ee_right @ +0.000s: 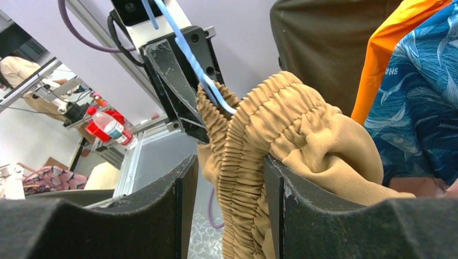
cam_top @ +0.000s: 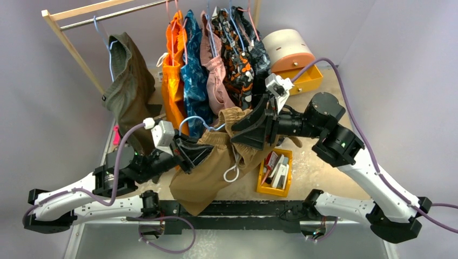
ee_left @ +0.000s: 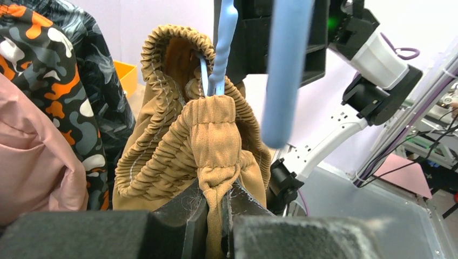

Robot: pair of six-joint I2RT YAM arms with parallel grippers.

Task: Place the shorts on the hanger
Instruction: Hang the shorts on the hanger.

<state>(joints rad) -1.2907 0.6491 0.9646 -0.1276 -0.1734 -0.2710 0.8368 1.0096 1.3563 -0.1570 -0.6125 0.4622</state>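
**Item:** shorts [cam_top: 208, 172], tan cloth, with a gathered elastic waistband [ee_right: 254, 124] and a white drawstring [cam_top: 232, 174].

**Location:** held up above the desk [cam_top: 316, 159] between the two arms, just in front of the garments on the rail [cam_top: 108, 13]. The legs hung free toward the near edge.

**With it:** hanger [cam_top: 190, 120], thin light-blue wire. One arm of it ran inside the waistband, and its hook arched up beside the left tool [ee_left: 219, 216].

**Left tool:** closed, pinching a bunched fold of the waistband. The wire rose just behind the pinch (whether the wire was also caught in it could not be told).

**Right tool** [ee_right: 227, 183]: jaws apart and gripping nothing. The waistband lay between them against one finger, with a gap at the other.

**Handling, as judged:**
- The shorts were light, soft and limp, and would sag and fold wherever they were unsupported.
- The cloth was neither fragile nor notably slippery.
- The elastic would stretch under pull and spring back, so it was likely to creep off a wire end once released.
- The hanger was light and springy, and apt to swing or twist.

**Where to take hold:** the thick gathered waistband, which gave the jaws bulk to bite on. The thin leg cloth and the loose drawstring were poorer choices. A hold opposite the left tool's pinch looked best for spreading the band over the wire's free end.
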